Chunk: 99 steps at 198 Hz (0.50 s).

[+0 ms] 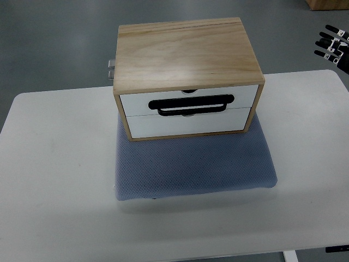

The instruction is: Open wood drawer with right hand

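Observation:
A wood drawer box point(185, 52) with a light plank top stands on a blue-grey mat point(193, 164) at the middle of the white table point(54, 180). Its front has two white drawer faces, both closed flush. A black handle point(192, 105) runs across the seam between them, with a black slot above it. My right hand point(331, 42) shows at the upper right edge, well away from the box and level with its top. Its black fingers point(326, 38) are spread and hold nothing. No left arm shows.
A small metal fitting point(110, 67) sticks out of the box's left rear side. A wooden object point(327, 4) lies at the top right corner, beyond the table. Grey floor surrounds the table.

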Each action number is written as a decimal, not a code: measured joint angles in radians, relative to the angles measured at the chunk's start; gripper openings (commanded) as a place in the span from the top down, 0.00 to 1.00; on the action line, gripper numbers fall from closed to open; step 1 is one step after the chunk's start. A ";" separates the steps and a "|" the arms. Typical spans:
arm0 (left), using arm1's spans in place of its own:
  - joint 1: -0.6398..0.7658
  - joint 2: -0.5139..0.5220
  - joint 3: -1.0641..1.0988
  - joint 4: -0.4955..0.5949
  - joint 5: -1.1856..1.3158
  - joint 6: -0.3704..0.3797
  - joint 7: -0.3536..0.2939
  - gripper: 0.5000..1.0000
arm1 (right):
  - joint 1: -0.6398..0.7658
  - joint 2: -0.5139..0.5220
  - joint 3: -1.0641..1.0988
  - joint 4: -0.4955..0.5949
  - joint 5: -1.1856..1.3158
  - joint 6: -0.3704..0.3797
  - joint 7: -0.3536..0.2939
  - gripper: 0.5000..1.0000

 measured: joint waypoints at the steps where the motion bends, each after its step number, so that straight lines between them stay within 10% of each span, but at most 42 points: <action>1: 0.000 0.000 0.000 0.000 0.000 0.000 0.000 0.00 | 0.002 -0.002 -0.004 0.002 0.000 0.002 0.000 0.11; 99: 0.000 0.000 0.000 0.000 0.000 0.000 0.000 0.00 | 0.197 -0.200 -0.071 0.153 -0.298 0.022 0.034 0.11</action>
